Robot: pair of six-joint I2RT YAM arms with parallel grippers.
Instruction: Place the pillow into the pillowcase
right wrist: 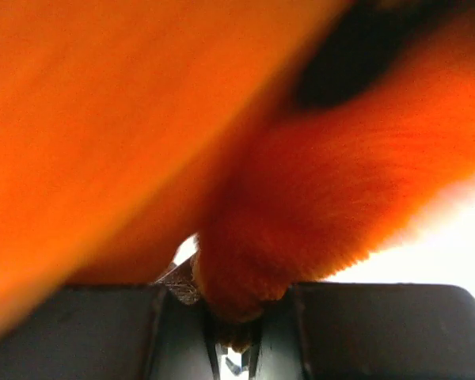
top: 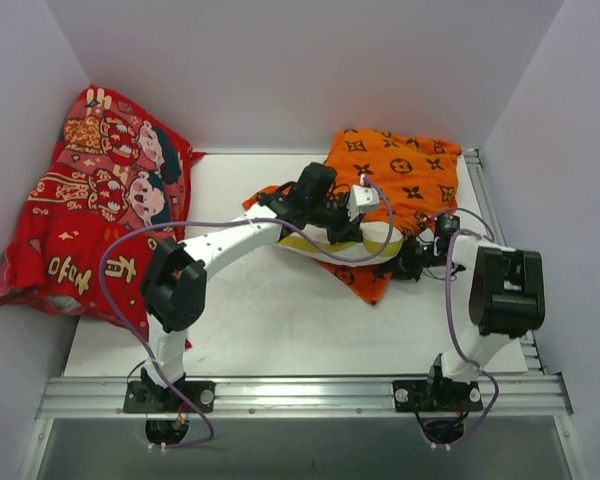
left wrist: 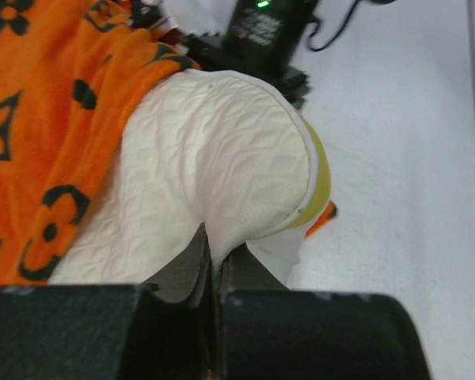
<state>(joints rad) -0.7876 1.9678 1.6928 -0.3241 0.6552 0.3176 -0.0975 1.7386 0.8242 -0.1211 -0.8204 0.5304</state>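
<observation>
Step in hand: insertion is partly done, judging by the pillow lying half in and half out of the pillowcase.
Pillow: right of centre on the worktop. Its far part is under orange cloth, and its near edge and yellow-green band are exposed.
Pillowcase: far right, draped over the pillow's far side, with a strip showing beneath the near edge.
Left fingers: pressed together, pinching a fold of the pillow's exposed white edge.
Right fingers: pinching a bunched fold of the pillowcase, seemingly near its mouth.
Next move: probably the left pushes the pillow farther in while the right holds the mouth or draws it nearward over the band.
Caution: the pinched corner may fold rather than slide.
Red cloth: far left, well apart.
</observation>
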